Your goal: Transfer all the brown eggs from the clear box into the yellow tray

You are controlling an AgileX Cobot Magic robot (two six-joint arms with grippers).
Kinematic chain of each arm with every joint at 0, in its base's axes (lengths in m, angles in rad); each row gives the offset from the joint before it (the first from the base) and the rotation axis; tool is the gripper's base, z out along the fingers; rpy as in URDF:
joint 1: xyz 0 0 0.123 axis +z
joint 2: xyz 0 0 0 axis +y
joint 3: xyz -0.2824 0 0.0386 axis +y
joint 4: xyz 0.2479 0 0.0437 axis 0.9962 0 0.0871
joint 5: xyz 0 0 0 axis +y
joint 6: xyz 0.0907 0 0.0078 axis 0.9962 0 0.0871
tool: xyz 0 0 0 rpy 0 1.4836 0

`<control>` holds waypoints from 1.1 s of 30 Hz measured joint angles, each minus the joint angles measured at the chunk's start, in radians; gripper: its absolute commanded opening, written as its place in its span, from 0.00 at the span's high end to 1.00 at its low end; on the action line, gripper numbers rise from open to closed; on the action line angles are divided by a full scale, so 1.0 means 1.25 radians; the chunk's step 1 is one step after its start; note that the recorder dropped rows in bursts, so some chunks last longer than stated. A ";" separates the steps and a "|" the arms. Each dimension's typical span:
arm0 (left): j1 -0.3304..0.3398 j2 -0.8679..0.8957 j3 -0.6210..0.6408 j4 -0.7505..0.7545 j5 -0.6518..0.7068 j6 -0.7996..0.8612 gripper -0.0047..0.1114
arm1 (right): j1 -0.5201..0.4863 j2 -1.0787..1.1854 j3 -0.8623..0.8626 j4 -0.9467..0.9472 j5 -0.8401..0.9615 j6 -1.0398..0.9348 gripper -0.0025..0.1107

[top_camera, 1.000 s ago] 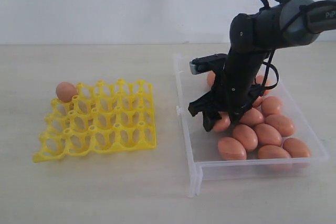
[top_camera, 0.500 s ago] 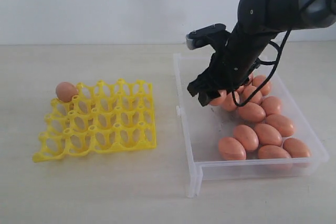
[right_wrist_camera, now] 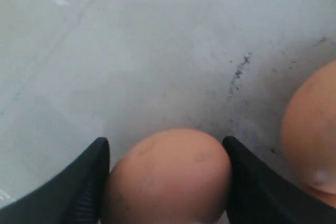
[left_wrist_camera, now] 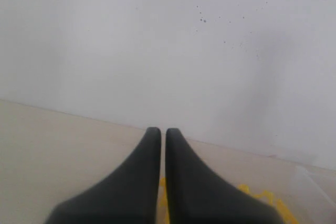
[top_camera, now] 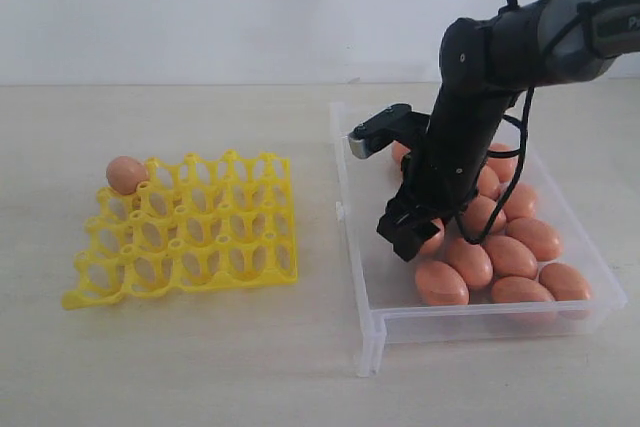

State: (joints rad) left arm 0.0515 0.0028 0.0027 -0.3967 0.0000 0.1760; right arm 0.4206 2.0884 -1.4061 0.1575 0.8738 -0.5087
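The right tool (top_camera: 414, 238) grips a brown egg (right_wrist_camera: 168, 177) low inside the clear box (top_camera: 368, 282); the left tool (left_wrist_camera: 163, 132) is clenched, empty. Next probably comes an opening of the right tool inside the clear box.

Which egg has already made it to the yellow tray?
The lone egg on the tray's far-left corner; the other eggs are at the clear box.
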 measured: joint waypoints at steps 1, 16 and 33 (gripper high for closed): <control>0.000 0.000 0.000 0.000 0.000 0.000 0.93 | 0.000 0.008 0.000 0.000 -0.002 0.000 0.98; 0.000 0.000 0.000 0.000 0.000 0.000 0.93 | 0.000 0.013 -0.004 0.002 0.011 0.153 0.48; 0.000 0.000 0.000 0.000 0.000 0.000 0.93 | 0.000 0.013 -0.005 0.003 0.086 0.413 0.45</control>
State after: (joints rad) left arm 0.0515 0.0028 0.0027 -0.3967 0.0000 0.1760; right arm 0.4206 2.1052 -1.4125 0.1614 0.9815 0.0072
